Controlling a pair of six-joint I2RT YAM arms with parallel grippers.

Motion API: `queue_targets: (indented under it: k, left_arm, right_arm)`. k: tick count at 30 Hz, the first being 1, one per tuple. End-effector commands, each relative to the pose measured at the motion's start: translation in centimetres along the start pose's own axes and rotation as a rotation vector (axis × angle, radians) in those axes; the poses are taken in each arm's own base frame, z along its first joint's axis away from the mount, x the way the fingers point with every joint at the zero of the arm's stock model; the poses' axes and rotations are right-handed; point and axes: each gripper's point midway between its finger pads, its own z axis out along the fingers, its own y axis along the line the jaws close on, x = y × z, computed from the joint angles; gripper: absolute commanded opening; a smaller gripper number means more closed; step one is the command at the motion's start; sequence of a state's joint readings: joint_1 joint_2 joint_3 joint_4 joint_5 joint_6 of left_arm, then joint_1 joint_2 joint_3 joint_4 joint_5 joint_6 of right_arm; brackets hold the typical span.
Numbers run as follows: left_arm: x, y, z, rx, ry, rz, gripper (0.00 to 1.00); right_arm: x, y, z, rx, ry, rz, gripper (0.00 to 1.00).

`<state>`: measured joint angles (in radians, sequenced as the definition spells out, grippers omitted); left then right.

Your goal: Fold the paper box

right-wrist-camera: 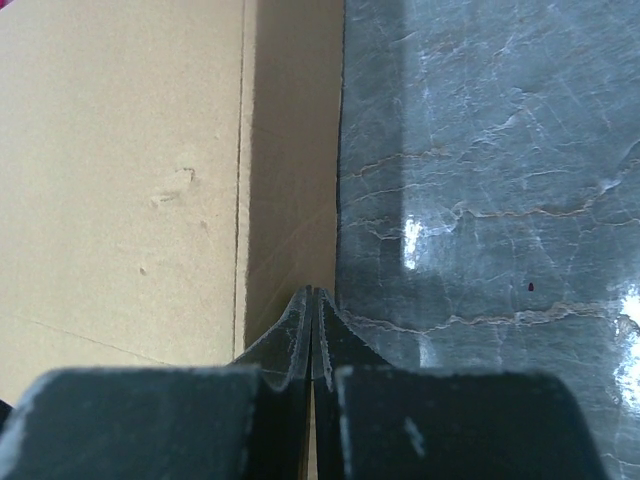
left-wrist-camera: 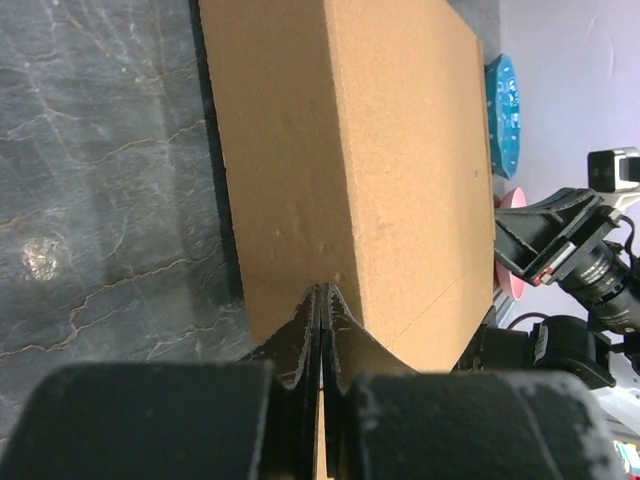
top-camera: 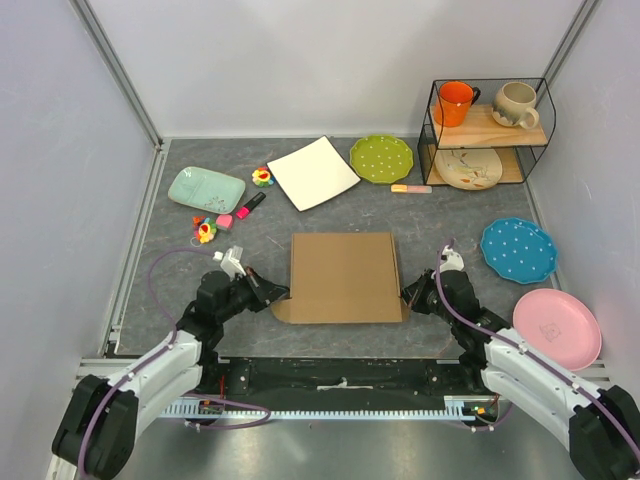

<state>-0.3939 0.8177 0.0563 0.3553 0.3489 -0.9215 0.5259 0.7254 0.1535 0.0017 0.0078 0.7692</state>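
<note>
Gray marbled table, with pale walls on three sides. The paper box, its lid down but its front flap not tucked in, lies at the middle of the table, close to its near edge, with small flaps poking out at both near corners. The white square plate sits beyond it, toward the far edge. The left fingers are pressed together, tips at the box's left near corner. The right fingers are likewise pressed together at its right near corner.
</note>
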Motion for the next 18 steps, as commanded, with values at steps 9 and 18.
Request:
queue_targets:
  k: [9,18]
  left_arm:
    - [0.0,-5.4,-1.7,0.211,0.046,-0.005,0.02]
    - [-1.1,-8.6,-3.1,0.285,0.039,-0.007,0.02]
  right_arm:
    - [-3.6,8.6,-2.9,-0.317,-0.027,-0.05,0.0]
    - [-5.8,11.0,-5.8,-0.369,-0.062,-0.045,0.0]
